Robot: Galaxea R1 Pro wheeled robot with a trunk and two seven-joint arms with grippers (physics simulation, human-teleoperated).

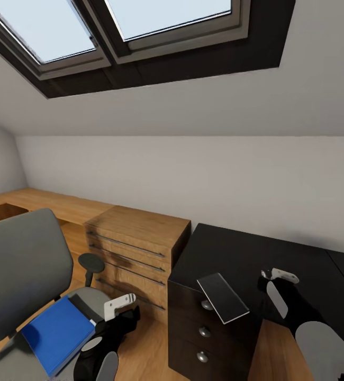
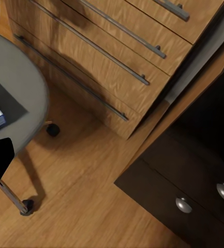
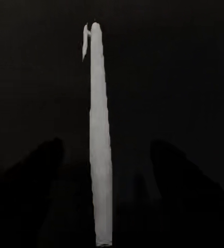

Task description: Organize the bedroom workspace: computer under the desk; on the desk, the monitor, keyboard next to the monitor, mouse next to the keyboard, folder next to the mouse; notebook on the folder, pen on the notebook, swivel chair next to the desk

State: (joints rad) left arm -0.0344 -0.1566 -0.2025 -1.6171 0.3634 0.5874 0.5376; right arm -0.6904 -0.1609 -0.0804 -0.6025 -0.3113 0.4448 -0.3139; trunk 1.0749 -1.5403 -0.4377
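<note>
Head view shows the desk [image 1: 230, 248] with its black top at right, the swivel chair [image 1: 24, 264] at left carrying the blue folder [image 1: 58, 333] on its seat, and the grey notebook [image 1: 223, 297] near the desk's front corner. Right gripper [image 1: 278, 275] is open around the pen [image 3: 100, 144] above the desk; whether the left gripper [image 1: 121, 304], near the folder, is open I cannot tell. Best, I judge, to park the pen well aside, leaving room for the folder.

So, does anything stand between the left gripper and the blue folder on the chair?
Nothing visible. The left gripper hangs just beside the folder, on its desk side; between them is bare seat of the swivel chair. The black armrest stands farther back.
</note>
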